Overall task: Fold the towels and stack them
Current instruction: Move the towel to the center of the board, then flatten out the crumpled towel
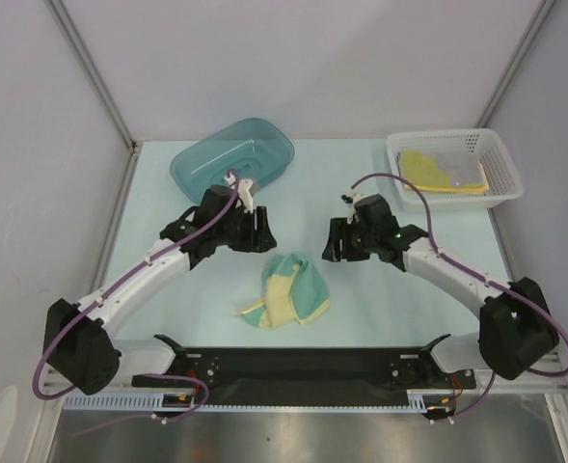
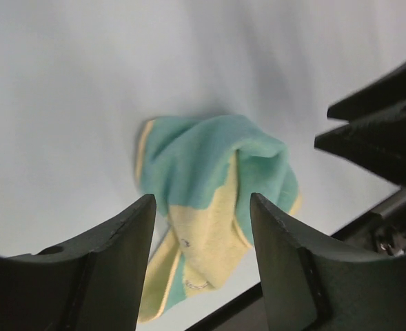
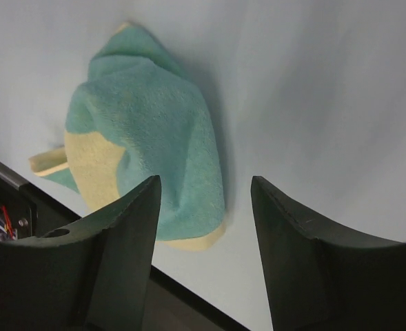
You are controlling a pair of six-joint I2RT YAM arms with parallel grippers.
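Note:
A cream-and-teal towel (image 1: 285,289) lies crumpled in a heap on the table, just ahead of the arms' base rail. My left gripper (image 1: 263,240) hangs open above and to the towel's back left. In the left wrist view the towel (image 2: 209,186) shows below and between the spread fingers (image 2: 123,255), apart from them. My right gripper (image 1: 335,248) hovers open to the towel's back right; in its view the towel (image 3: 147,152) lies left of the gap, and nothing is gripped. Folded yellow towels (image 1: 428,166) rest in the white basket (image 1: 500,159).
A teal plastic tub (image 1: 232,154) stands at the back left, just behind the left wrist. The white mesh basket sits at the back right corner. The black base rail (image 1: 303,365) runs along the near edge. Enclosure walls close in the table's sides and back.

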